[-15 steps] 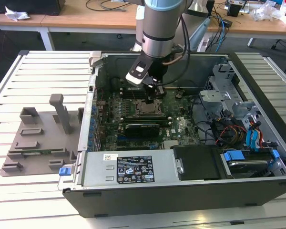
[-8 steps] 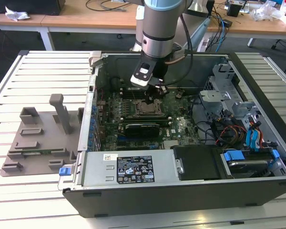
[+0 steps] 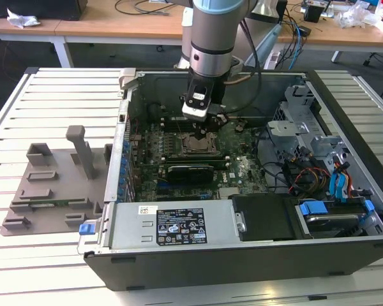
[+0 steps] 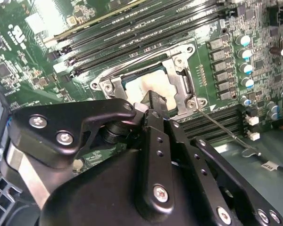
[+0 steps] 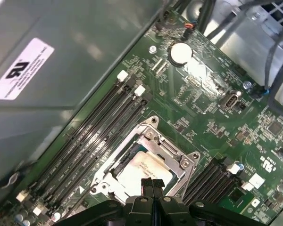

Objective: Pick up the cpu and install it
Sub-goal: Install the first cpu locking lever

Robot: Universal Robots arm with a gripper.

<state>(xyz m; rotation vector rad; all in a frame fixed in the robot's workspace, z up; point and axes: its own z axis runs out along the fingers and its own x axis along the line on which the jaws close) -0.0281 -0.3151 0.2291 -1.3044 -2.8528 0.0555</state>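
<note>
The cpu (image 5: 134, 173), a flat square chip with a silvery-white top, lies level inside the metal-framed socket (image 5: 155, 139) on the green motherboard. In the second wrist view the cpu (image 4: 140, 86) shows in the same socket (image 4: 181, 75). My gripper (image 5: 152, 187) hangs directly over the chip. Its two black fingers (image 4: 154, 100) are pressed together, with their tips at or just above the chip's top; I cannot tell if they touch it. In the exterior view the gripper (image 3: 201, 127) stands upright over the socket (image 3: 195, 143) inside the open computer case.
Rows of memory slots (image 5: 101, 125) flank the socket. A thin wire lever (image 4: 221, 131) stands out from the socket's corner. A grey plastic tray (image 3: 45, 191) with upright posts sits outside the case at the exterior view's left. The power supply (image 3: 172, 223) and drive cage (image 3: 306, 127) crowd the case.
</note>
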